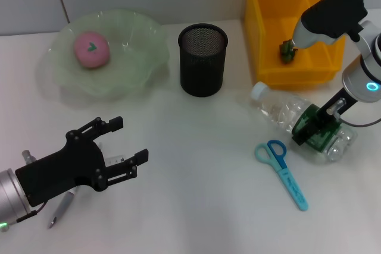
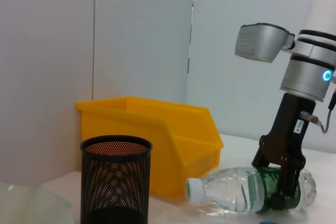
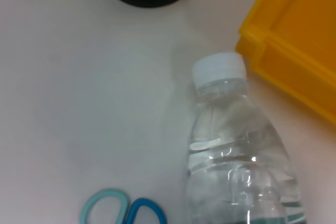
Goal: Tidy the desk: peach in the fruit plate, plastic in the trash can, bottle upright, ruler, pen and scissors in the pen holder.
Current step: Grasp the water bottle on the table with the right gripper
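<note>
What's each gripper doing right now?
Left gripper: open, empty, above the white desk.
Right gripper: closed on the lying clear plastic bottle.

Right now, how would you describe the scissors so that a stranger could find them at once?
Start at the yellow plastic bin at the table's far right. In front of it lies a clear plastic bottle on its side, gripped by the right gripper. Just nearer than the bottle lie the scissors, flat and untouched: the only light-blue thing, with two ring handles.
</note>
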`<action>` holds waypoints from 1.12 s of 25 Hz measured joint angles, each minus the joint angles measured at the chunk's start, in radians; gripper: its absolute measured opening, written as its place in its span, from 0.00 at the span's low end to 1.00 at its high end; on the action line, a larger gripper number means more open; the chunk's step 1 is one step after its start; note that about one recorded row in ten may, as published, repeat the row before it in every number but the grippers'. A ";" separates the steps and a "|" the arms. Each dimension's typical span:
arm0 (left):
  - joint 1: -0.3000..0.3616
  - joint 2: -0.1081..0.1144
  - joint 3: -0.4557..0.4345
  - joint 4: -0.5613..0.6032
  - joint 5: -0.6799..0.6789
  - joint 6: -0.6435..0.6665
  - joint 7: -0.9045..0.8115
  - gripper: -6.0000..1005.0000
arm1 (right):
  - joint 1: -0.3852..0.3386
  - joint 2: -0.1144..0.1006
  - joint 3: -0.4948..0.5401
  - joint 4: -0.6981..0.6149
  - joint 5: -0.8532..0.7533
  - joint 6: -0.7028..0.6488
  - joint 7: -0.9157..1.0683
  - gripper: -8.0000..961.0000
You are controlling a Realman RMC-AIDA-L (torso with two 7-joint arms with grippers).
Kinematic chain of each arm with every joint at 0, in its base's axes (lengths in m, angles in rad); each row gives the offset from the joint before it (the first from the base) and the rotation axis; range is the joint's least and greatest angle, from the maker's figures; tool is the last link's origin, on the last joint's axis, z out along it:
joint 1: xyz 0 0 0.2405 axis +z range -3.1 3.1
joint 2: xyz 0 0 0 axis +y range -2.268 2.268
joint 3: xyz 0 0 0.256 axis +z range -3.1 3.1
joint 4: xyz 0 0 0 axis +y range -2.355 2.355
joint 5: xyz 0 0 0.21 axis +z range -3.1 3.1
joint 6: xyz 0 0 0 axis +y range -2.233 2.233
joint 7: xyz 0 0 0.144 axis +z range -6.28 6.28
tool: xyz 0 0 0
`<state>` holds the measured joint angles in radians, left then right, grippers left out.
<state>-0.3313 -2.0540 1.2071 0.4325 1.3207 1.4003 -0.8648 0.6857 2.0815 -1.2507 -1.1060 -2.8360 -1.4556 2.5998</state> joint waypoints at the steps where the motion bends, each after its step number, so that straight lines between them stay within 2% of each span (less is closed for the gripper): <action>1: 0.000 0.000 0.000 0.000 0.000 0.000 0.000 0.86 | 0.000 0.000 0.001 0.002 0.002 0.001 0.000 0.88; 28: -0.003 -0.002 0.003 0.012 0.000 0.015 -0.008 0.86 | 0.009 0.000 -0.010 0.033 0.003 0.011 0.011 0.86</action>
<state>-0.3338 -2.0563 1.2102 0.4447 1.3207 1.4154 -0.8730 0.6949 2.0814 -1.2605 -1.0735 -2.8331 -1.4449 2.6106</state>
